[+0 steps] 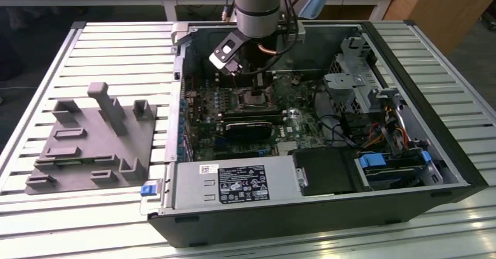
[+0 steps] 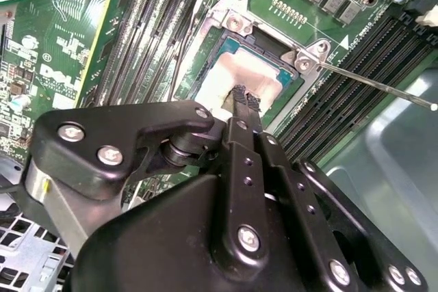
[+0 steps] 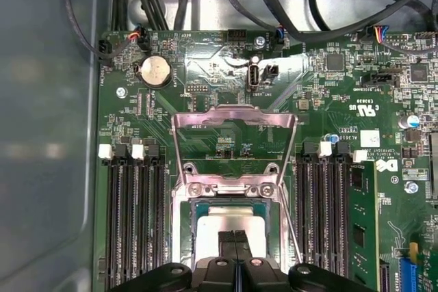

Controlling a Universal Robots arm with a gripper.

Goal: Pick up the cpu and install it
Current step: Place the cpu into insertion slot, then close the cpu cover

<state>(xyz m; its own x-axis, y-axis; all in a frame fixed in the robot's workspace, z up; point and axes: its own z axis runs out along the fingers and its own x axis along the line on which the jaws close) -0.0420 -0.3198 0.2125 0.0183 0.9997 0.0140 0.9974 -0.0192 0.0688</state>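
In the exterior view a grey fixture plate [image 1: 93, 148] sits at the table's [image 1: 116, 44] left, with the open computer case [image 1: 310, 218] to its right. Inside, the cpu [image 2: 248, 73] lies in its socket, whose metal frame [image 3: 233, 117] stands open. The gripper [image 2: 245, 99], fingers pressed together and holding nothing, is on or just above the chip. Seating probably wants light, straight-down pressure on a chip lying flat and square.

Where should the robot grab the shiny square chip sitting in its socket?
Probably from straight above, by two opposite edges of the metal top of the chip. It lies flat, sunk in the socket frame, so nothing can reach it sideways, and the open lid leaves the top free.
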